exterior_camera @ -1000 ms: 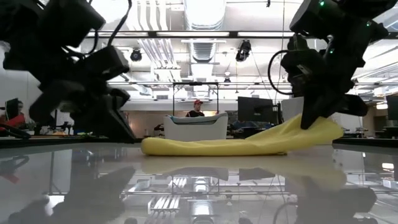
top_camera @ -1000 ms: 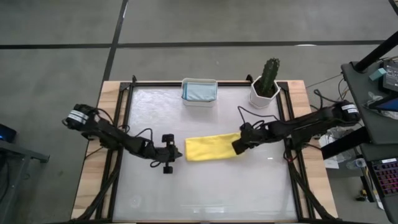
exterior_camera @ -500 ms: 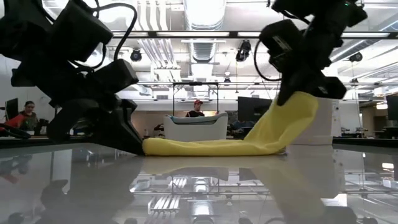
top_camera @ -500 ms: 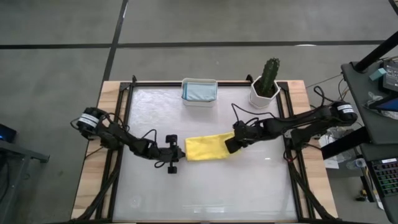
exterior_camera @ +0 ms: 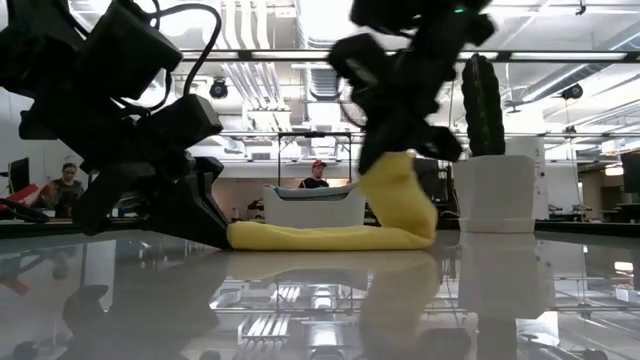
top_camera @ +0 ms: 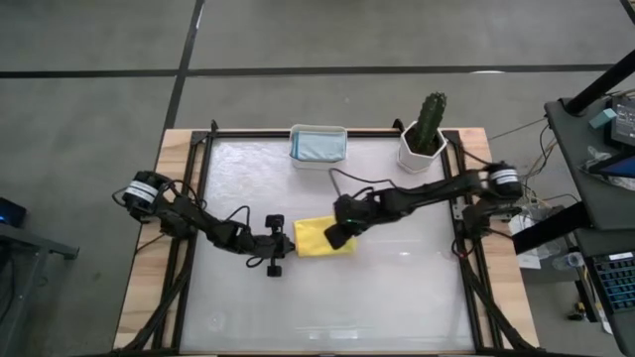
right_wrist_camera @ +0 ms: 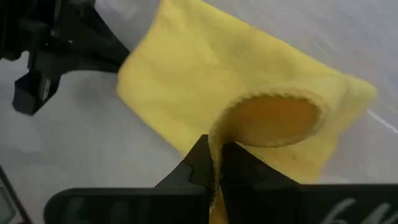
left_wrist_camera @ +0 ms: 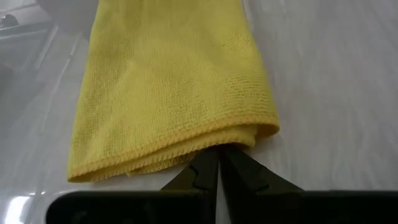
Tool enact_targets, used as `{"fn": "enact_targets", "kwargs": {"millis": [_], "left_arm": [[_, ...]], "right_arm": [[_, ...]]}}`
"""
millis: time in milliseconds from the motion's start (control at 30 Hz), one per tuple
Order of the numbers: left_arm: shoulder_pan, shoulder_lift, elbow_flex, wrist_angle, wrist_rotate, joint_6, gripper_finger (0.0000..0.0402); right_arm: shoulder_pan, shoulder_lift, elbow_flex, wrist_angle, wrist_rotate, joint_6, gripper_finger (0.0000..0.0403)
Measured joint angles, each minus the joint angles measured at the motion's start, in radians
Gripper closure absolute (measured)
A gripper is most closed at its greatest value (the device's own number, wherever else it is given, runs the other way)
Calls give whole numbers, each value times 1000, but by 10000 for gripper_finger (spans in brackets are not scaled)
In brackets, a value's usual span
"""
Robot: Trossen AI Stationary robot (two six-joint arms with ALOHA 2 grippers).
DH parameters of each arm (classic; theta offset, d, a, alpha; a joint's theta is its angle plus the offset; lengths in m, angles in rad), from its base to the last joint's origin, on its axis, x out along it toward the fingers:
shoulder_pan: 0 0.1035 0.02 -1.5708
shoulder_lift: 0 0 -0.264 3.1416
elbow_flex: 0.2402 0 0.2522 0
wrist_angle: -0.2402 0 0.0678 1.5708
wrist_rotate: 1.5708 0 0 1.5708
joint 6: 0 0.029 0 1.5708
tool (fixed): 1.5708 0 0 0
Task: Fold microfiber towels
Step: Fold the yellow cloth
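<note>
Since a second ago the right hand (top_camera: 338, 236) has carried its pinched end of the yellow towel (top_camera: 316, 237) leftward over the rest, so the cloth now shows half as long. The left hand (top_camera: 281, 244) rests shut at the towel's left edge, fingertips pressed together against the hem. The right hand, clamped on the raised fold, hovers above the towel's right part. The glossy white counter (top_camera: 327, 307) also carries a white tub (top_camera: 317, 159) of blue cloth and a potted cactus (top_camera: 425, 134) at its far side; a lit workshop lies beyond.

White rectangular plastic tub (top_camera: 317, 159) at table's far edge; green cactus (top_camera: 431, 120) in white faceted pot (top_camera: 421, 151) to its right.
</note>
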State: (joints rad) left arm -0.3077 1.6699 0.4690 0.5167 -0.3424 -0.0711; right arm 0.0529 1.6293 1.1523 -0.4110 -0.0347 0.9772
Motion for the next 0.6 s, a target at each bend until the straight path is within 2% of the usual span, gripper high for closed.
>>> {"fn": "enact_targets", "kwargs": {"millis": [300, 600], "left_arm": [[0, 0, 0, 0, 0, 1, 398], [0, 0, -1, 0, -1, 1, 398]], "right_arm": [[-24, 193, 196, -4, -52, -117, 390], [-34, 250, 247, 4, -51, -159, 390]]}}
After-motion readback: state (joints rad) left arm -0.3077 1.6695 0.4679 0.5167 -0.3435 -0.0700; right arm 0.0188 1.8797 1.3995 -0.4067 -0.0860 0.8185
